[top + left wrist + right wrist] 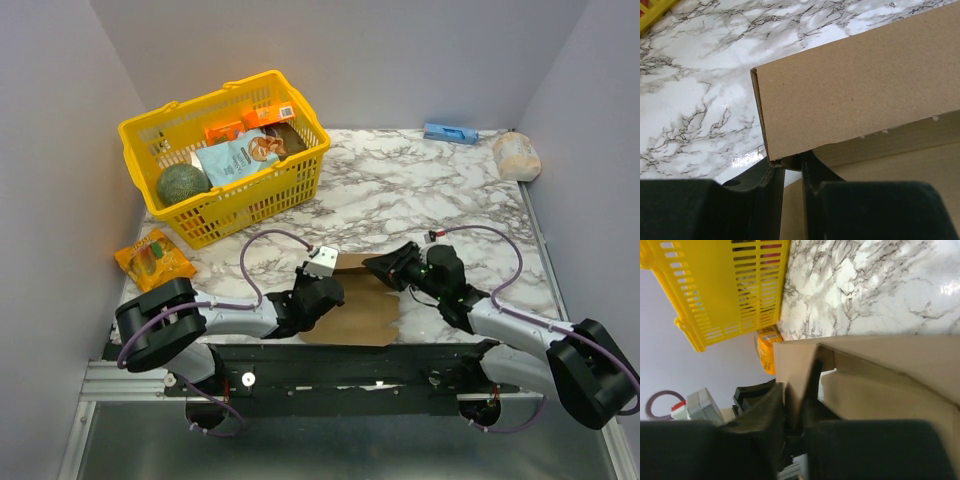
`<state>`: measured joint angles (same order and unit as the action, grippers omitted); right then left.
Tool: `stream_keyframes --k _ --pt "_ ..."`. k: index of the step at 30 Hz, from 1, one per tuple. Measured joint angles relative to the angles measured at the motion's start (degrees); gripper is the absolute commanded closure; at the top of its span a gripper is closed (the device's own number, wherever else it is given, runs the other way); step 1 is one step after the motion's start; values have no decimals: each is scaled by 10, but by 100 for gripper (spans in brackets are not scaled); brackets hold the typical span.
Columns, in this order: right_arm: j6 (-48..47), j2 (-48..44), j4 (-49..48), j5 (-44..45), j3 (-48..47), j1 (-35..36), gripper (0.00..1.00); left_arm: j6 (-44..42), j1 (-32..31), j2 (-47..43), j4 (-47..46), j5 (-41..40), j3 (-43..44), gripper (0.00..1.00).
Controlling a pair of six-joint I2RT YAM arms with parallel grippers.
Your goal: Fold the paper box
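At 6 o'clock on the marble table (400,190), close to the near edge, lies the paper box (365,308), plain brown cardboard, partly flat with one long panel raised off the sheet. It sits between the two arms. From 9 o'clock of the box the left gripper (333,290) reaches in. In its wrist view the left gripper (792,169) has its fingers (771,200) drawn close together and pinching the lower corner of the raised panel of the paper box (860,85), whose folded edge stands nearly upright above the white marble. From 1 o'clock of the box the right gripper (378,266) meets the far edge. In its wrist view the right gripper (797,407) is nipped onto a thin wall of the paper box (880,390), with one finger on each face of it. A yellow basket (255,195) holding packets and a round green thing stands at 10 o'clock on the table. An orange packet (155,258) lies at 8 o'clock by the left edge, and a small blue box (450,132) rests at 1 o'clock against the far wall
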<state>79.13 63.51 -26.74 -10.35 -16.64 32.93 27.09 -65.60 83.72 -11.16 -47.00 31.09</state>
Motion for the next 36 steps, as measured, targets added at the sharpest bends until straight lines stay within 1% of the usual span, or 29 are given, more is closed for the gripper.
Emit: stream_keyframes --k 3,4,10,14,17,19,23,28,31,36 --pt "-27 -33 32 11 0 0 27 3 0 6 25 1 22 75" --pt "-40 -52 47 17 0 0 26 3 0 10 36 1 33 75" --pt "-108 -189 155 59 12 1 29 4 12 26 71 18 70 75" --pt "-127 -275 224 88 50 4 35 4 28 26 90 35 72 75" --pt "-132 -320 282 106 74 4 36 5 40 26 104 44 75 75" --pt "-133 -333 309 115 82 4 36 5 44 26 107 49 77 75" --pt "-150 -319 333 134 83 4 34 6 48 25 110 56 77 75" --pt "-187 -228 333 148 67 5 34 6 48 23 112 59 77 76" --pt "-204 -174 315 153 57 5 34 7 48 21 113 61 77 76" --pt "-230 -124 253 155 54 9 37 7 48 20 113 64 77 77"
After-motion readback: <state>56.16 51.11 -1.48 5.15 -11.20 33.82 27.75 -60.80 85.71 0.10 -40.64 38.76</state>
